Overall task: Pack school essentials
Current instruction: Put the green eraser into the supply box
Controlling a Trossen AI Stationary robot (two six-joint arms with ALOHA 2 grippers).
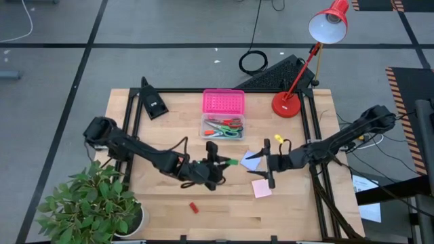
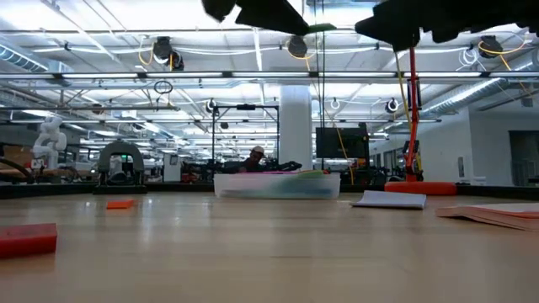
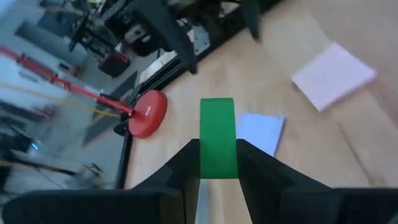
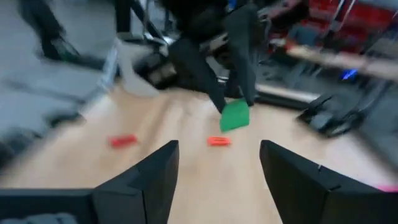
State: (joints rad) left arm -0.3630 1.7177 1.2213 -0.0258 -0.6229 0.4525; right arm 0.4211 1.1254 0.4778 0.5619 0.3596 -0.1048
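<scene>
Midair, left pincer [image 3: 217, 163] clamping green eraser [image 3: 217, 144], right pincer [image 4: 219, 163] spread

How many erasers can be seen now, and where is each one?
3: a green eraser held in the left gripper above the table; two red erasers on the table, one near the front, one farther back.

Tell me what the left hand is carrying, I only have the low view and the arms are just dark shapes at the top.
Observer: The left hand is shut on a green eraser.
Operator: And the right hand?
Observer: The right hand is open and empty, by the blue notepad.
Operator: Anything in the box?
Observer: Scissors lie in the clear box, whose pink lid is open.
</scene>
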